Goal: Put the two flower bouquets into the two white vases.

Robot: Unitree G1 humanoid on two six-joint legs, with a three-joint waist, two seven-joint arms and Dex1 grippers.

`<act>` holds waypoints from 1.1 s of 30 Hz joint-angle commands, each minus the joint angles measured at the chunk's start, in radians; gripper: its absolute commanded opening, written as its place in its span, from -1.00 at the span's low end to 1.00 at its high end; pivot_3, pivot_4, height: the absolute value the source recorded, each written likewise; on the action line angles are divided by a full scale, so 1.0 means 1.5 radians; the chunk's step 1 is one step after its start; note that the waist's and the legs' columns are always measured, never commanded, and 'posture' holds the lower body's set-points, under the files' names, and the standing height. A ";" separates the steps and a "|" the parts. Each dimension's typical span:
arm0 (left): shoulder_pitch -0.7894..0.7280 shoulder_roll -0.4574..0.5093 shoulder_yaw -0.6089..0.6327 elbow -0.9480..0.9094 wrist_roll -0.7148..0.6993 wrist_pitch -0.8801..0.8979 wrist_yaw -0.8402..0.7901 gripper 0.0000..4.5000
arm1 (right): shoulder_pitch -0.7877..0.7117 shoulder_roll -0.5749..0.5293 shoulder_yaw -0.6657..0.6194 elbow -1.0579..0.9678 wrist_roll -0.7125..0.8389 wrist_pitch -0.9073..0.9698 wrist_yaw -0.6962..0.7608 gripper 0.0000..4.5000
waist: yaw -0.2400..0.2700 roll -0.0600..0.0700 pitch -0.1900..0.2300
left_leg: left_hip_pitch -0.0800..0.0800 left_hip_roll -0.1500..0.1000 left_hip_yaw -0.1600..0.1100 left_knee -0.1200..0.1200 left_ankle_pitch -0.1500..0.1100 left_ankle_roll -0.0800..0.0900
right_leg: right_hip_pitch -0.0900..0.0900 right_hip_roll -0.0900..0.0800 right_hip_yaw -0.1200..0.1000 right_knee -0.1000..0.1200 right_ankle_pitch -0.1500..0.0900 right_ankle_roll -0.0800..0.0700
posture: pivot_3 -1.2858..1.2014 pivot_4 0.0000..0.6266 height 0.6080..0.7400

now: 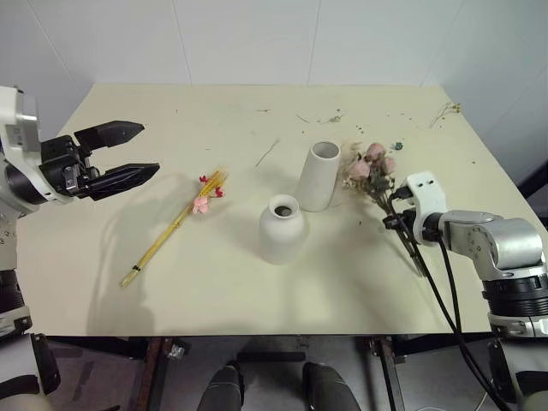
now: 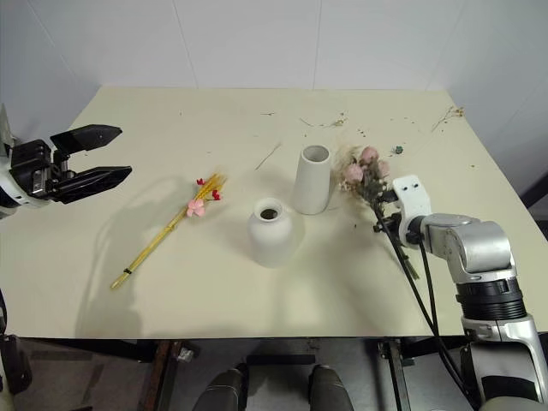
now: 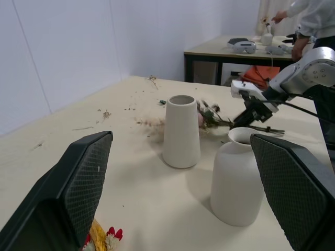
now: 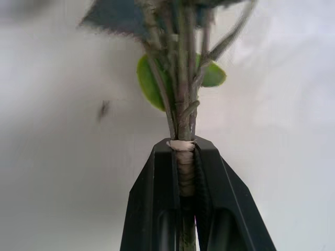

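Right hand [image 4: 183,172] clamped on the wrapped stems of the rose bouquet [image 1: 370,167], ready for lifting.

The roses lie on the surface [image 1: 214,291] just beside the tall vase [image 1: 318,175], with the rounded vase [image 1: 282,229] close in front, so gripping low on the stems leaves the heads free to go in upright. The left hand [image 1: 128,152] hovers wide apart above the surface, near the wheat bouquet [image 1: 175,224], which lies flat, well apart from both vases; it seems to wait its turn.
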 commanded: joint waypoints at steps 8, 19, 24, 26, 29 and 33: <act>-0.035 0.004 -0.020 0.015 0.005 -0.022 -0.007 1.00 | -0.181 0.045 -0.060 0.146 -0.100 -0.379 -0.042 -0.99 | -0.013 0.000 0.000 | 0.000 0.000 0.001 -0.001 0.000 0.000 | -0.001 0.000 0.000 0.000 0.000 0.000 | 0.03 -0.52 1.00; -0.051 -0.001 -0.035 0.032 0.009 -0.031 -0.009 1.00 | -0.336 0.283 -0.118 0.243 -0.022 -0.656 -0.024 -0.99 | -0.020 0.001 0.000 | 0.000 0.002 0.001 -0.004 0.000 0.000 | -0.004 0.002 0.000 0.005 -0.001 0.000 | 0.03 -0.52 1.00; -0.041 -0.001 -0.031 0.025 0.008 -0.032 -0.006 1.00 | -0.325 0.343 -0.117 0.255 0.004 -0.698 -0.001 -0.99 | -0.017 0.001 0.000 | 0.000 0.002 0.001 -0.003 0.000 -0.001 | -0.004 0.002 0.000 0.007 -0.001 0.000 | 0.03 -0.52 1.00; -0.038 -0.001 -0.029 0.020 0.006 -0.030 -0.004 1.00 | -0.320 0.358 -0.117 0.263 0.009 -0.711 0.005 -0.99 | -0.018 0.001 0.000 | 0.000 0.002 0.001 -0.003 0.000 -0.001 | -0.004 0.002 0.000 0.008 -0.001 0.000 | 0.03 -0.52 1.00; -0.034 -0.001 -0.027 0.015 0.004 -0.028 0.000 1.00 | -0.318 0.371 -0.117 0.271 0.016 -0.720 0.011 -0.99 | -0.019 0.001 0.000 | 0.000 0.002 0.001 -0.003 0.001 -0.001 | -0.004 0.002 0.000 0.008 -0.001 -0.001 | 0.03 -0.52 1.00; -0.028 -0.001 -0.025 0.011 0.002 -0.027 0.002 1.00 | -0.304 0.387 -0.115 0.282 0.021 -0.723 0.020 -0.99 | -0.019 0.001 0.000 | 0.000 0.002 0.001 -0.003 0.001 -0.002 | -0.006 0.002 0.001 0.009 -0.001 -0.001 | 0.03 -0.52 1.00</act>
